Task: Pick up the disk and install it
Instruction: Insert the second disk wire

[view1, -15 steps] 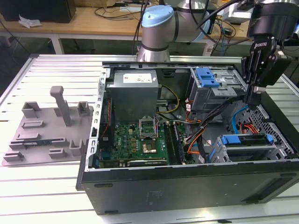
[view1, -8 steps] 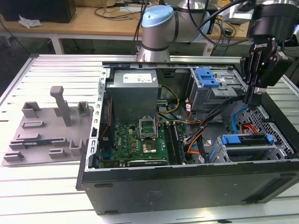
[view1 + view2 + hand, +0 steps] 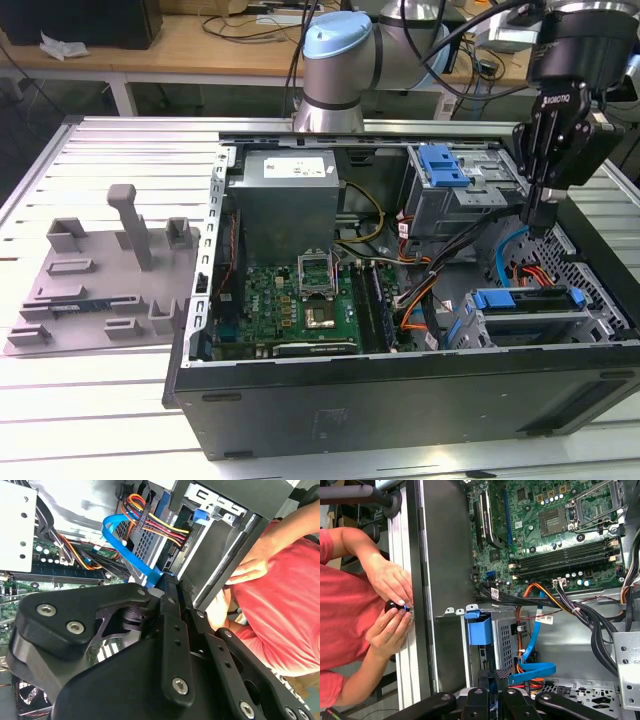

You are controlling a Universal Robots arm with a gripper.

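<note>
The disk's blue carrier bracket (image 3: 527, 298) lies along the top of the drive cage (image 3: 520, 325) in the open computer case, toward the exterior view's right. The silver body is hidden inside the cage. In the first wrist view the carrier's blue tab (image 3: 479, 628) sticks out of the cage front. My gripper (image 3: 540, 222) hangs a little above that cage, pointing down, its black fingers (image 3: 172, 597) pressed close together on the end of a blue data cable. The blue data cable (image 3: 125, 545) runs up to the fingertips.
A second blue bracket (image 3: 443, 165) sits in the upper bay. Cable bundles (image 3: 580, 615) cross beside the motherboard (image 3: 300, 300). A person in a red shirt (image 3: 340, 610) has both hands (image 3: 390, 600) at the case's edge. A grey fixture tray (image 3: 100, 285) lies outside the case.
</note>
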